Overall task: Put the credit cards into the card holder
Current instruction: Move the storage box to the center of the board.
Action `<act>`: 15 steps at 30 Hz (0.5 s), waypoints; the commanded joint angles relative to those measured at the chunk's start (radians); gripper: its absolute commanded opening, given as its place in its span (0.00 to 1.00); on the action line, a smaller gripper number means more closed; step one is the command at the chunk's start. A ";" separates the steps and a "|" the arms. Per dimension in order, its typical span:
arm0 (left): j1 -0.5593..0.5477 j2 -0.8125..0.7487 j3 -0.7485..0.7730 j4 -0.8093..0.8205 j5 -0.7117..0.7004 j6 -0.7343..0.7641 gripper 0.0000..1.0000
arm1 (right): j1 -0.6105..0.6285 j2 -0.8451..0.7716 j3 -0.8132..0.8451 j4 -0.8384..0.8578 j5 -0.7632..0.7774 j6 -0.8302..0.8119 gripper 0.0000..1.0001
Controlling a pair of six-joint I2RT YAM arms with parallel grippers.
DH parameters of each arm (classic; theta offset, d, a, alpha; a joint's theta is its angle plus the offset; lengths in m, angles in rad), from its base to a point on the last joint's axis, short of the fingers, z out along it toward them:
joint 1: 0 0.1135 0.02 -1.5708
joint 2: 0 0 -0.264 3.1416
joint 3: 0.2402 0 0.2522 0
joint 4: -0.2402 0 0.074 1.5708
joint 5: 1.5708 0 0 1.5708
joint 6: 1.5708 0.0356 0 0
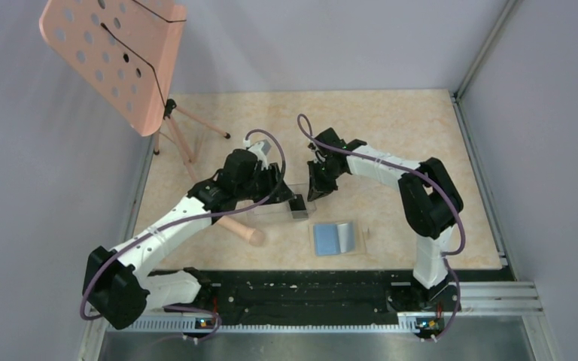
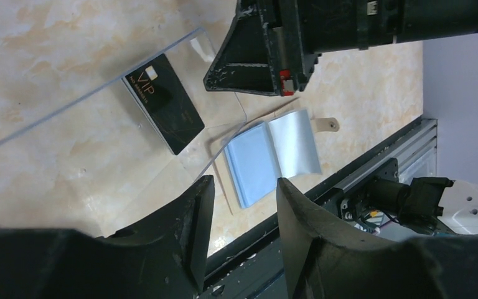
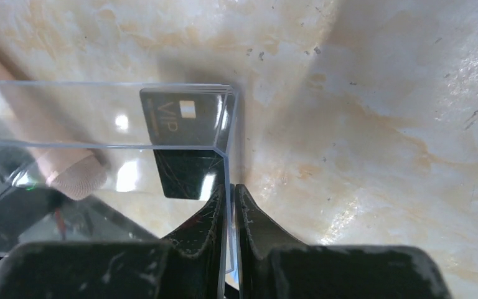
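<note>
The credit card (image 2: pixel 165 112) lies flat inside the clear box (image 3: pixel 99 118), just ahead of the left claw (image 2: pixel 244 187), whose jaws are apart and empty. The right claw (image 3: pixel 230 199) is clamped on the box wall beside it; the card holder (image 1: pixel 333 238) lies open nearby on the tabletop (image 1: pixel 421 135).

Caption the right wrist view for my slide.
Right gripper pinches the clear box wall; a black VIP card lies inside.

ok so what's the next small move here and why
Probably lower the left end effector onto the black card: it lies inside the clear box, whose wall the right end effector pinches, the left jaws stand open, and the card holder lies open nearby.
</note>
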 commanded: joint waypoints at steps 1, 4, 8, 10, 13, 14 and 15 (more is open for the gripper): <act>-0.002 0.047 -0.015 0.001 -0.024 -0.020 0.47 | 0.012 -0.054 0.000 -0.038 0.026 -0.024 0.09; -0.002 0.093 -0.016 0.011 -0.012 -0.033 0.47 | 0.019 -0.074 -0.014 -0.036 0.018 -0.018 0.11; -0.001 0.142 -0.024 0.027 -0.022 -0.039 0.47 | 0.022 -0.095 -0.053 0.018 -0.051 0.024 0.15; -0.001 0.159 -0.029 0.034 -0.036 -0.038 0.47 | 0.023 -0.107 -0.073 0.049 -0.080 0.039 0.18; -0.001 0.182 -0.043 0.063 -0.051 -0.040 0.47 | 0.024 -0.129 -0.096 0.080 -0.107 0.055 0.30; -0.002 0.193 -0.048 0.077 -0.050 -0.041 0.47 | 0.023 -0.137 -0.111 0.093 -0.117 0.062 0.32; 0.000 0.207 -0.051 0.086 -0.047 -0.044 0.47 | 0.023 -0.148 -0.122 0.112 -0.124 0.070 0.35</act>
